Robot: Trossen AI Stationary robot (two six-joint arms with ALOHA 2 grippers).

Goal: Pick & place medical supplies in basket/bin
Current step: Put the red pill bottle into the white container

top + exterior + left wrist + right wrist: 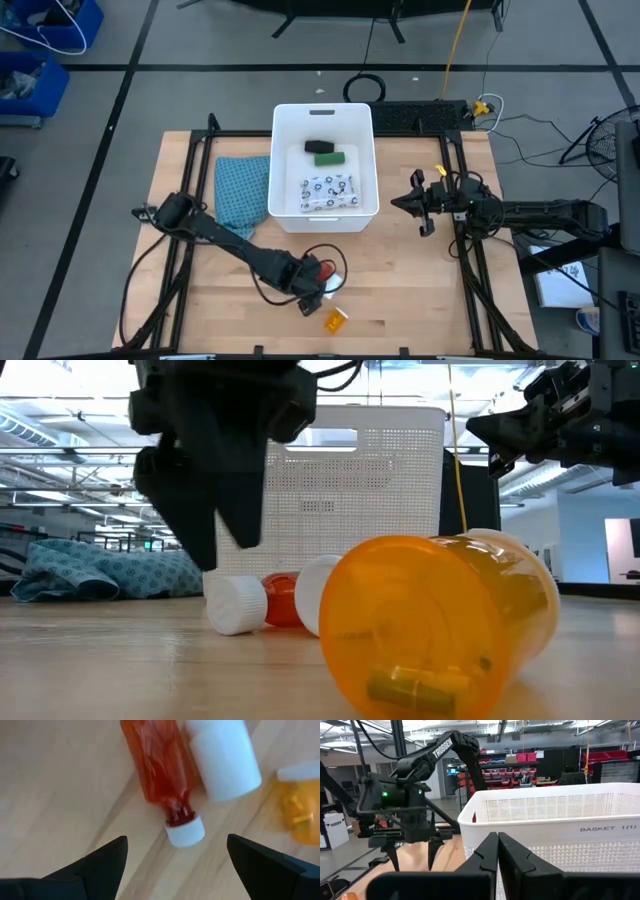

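Observation:
My left gripper (312,290) (176,839) is open and points down over the red tube (160,765) (322,269). Its fingers stand on either side of the tube's white cap (185,831) (237,605) and touch nothing. The tube lies on its side on the table beside the white bottle (225,760) (316,595). The orange vial (335,320) (440,625) lies on its side nearer the near edge. The white basket (325,115) (560,815) holds the black oblong (320,146), the green oblong (330,158) and the dotted white packet (330,190). My right gripper (418,205) (497,851) is shut, raised to the right of the basket.
A teal patterned cloth (243,190) (110,572) lies against the basket's left wall. Black frame rails (190,250) run along the table's left and right sides. Bare wood shows between the basket and the near edge, to the right of the vial.

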